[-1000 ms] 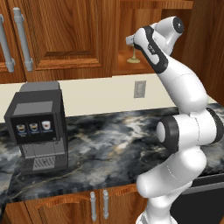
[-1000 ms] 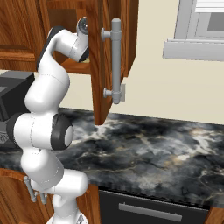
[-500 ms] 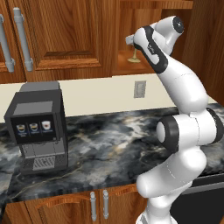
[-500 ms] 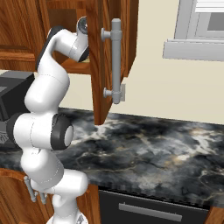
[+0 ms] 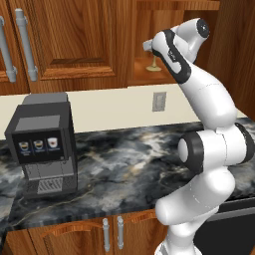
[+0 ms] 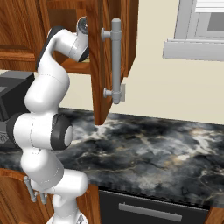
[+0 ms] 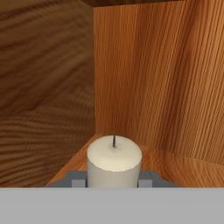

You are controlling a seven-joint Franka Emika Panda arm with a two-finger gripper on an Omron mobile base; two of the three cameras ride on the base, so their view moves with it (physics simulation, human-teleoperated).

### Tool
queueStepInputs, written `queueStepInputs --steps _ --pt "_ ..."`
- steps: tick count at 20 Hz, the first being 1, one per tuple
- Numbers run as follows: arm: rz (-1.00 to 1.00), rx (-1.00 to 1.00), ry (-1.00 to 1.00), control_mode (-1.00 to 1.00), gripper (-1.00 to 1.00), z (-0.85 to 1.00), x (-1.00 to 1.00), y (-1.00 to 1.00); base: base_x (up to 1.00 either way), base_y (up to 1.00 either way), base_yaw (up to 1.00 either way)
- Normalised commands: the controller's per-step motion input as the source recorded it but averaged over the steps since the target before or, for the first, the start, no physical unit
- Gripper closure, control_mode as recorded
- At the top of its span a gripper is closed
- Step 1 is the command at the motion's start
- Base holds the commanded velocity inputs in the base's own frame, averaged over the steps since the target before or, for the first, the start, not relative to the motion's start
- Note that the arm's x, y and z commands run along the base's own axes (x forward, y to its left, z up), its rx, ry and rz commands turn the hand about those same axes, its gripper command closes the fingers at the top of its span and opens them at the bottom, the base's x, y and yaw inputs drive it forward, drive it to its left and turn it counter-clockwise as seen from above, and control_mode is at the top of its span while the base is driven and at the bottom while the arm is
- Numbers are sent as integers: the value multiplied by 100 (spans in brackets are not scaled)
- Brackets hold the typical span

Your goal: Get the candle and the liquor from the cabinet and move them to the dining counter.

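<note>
The cabinet (image 5: 74, 40) hangs above the worktop, its right door (image 6: 98, 65) swung open. My gripper (image 5: 148, 46) reaches into the open compartment. The candle (image 7: 113, 159), a short cream stick with a dark wick, sits close in the hand view with a grey finger (image 7: 78, 180) pressed against each side. From the left base view its olive-gold holder (image 5: 154, 63) stands on the shelf just under the hand. My gripper (image 7: 113, 181) is shut on the candle. The liquor and the dining counter are out of view.
A black coffee machine (image 5: 45, 144) stands on the marbled worktop (image 5: 124, 164) at the left. The open door's long grey handle (image 6: 116, 61) juts out beside my arm. A wall socket (image 5: 159, 101) sits below the shelf. A window (image 6: 197, 30) lies to the right.
</note>
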Motion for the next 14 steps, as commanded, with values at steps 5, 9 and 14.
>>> queueStepInputs --steps 5,9,14 --pt "0 0 0 -100 100 0 -21 0 0 0 0" --pt "-2 0 -1 -100 100 -1 -31 0 0 0 0" --pt "-7 0 0 -100 100 0 -45 4 0 0 0"
